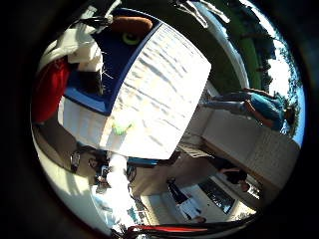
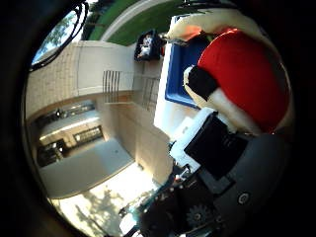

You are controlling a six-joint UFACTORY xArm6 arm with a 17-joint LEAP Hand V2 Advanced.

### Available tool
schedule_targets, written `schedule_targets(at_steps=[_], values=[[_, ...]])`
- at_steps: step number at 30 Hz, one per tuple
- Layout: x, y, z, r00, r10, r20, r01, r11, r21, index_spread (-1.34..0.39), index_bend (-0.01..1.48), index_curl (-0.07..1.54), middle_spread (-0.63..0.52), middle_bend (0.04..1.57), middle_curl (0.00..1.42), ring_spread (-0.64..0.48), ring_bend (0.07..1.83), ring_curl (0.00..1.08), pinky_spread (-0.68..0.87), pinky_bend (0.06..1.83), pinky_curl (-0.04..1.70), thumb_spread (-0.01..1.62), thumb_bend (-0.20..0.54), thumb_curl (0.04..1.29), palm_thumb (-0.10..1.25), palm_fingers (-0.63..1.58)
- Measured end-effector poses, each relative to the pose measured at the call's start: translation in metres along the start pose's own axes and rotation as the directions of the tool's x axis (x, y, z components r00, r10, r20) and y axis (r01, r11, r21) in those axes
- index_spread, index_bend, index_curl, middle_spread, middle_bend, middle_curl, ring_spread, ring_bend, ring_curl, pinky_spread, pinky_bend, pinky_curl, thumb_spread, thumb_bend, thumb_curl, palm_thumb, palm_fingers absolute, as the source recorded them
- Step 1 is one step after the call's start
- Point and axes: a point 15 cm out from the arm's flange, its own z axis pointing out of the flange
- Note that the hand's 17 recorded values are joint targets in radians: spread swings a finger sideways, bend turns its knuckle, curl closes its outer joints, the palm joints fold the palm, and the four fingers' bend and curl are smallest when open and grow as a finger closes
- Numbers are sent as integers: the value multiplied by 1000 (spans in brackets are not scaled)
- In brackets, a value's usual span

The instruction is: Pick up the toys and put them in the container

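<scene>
Red and cream, a plush toy (image 2: 242,84) fills the thumb side of the palm, pressed against the hand (image 2: 212,143), whose white and black fingers curl round it. Beyond the toy lies the blue container (image 1: 117,59), already holding a brown toy (image 1: 130,23), its rim beside a white cloth-covered table (image 1: 159,94). Open paving lies past the table's edges.

1. The hand (image 2: 212,148) is made of white and black parts.
2. One white block has flat sides and rounded corners.
3. A big black square plate sits on top of that white block.
4. Beside it is a wide, smooth, dark grey curved part with a small round screw in it.
5. Lower down, a little black gear wheel with teeth shows among dark parts.
</scene>
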Motion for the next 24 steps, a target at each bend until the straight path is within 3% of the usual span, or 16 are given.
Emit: schedule_targets(at_steps=[7, 13, 15, 17, 18, 21, 24], values=[[-13, -112, 61, 1000, 4, 0, -4, 992, 123, -860, 822, 539, -208, 1255, 1032, -88, 1557, 759, 123, 1624, 741, 1181, -23, 609, 963, 828], [-1, -137, 119, 1000, 28, -2, -28, 998, 63, -844, 791, 638, -189, 1260, 1016, -61, 1565, 746, 132, 1571, 768, 1211, -30, 564, 883, 715], [8, -136, 122, 999, 40, 0, -40, 998, 53, -731, 710, 661, -153, 1095, 935, -11, 1469, 701, 181, 1556, 757, 1220, -32, 540, 856, 551], [18, -131, 124, 999, 54, 5, -55, 998, 32, -549, 605, 662, -102, 716, 807, 73, 1357, 679, 233, 1582, 775, 1220, -34, 518, 826, 1], [21, -128, 124, 998, 56, 8, -56, 998, 22, -503, 571, 636, -69, 599, 736, 125, 1247, 628, 269, 1539, 744, 1220, -31, 509, 818, -135], [38, -121, 113, 998, 58, 20, -59, 998, 23, -464, 470, 527, 4, 369, 583, 232, 907, 449, 355, 1352, 628, 1218, -23, 492, 815, -208], [41, -106, 85, 999, 25, 21, -26, 999, 47, -447, 381, 473, 35, 251, 509, 272, 761, 374, 404, 1230, 560, 1214, -23, 479, 812, -183]])
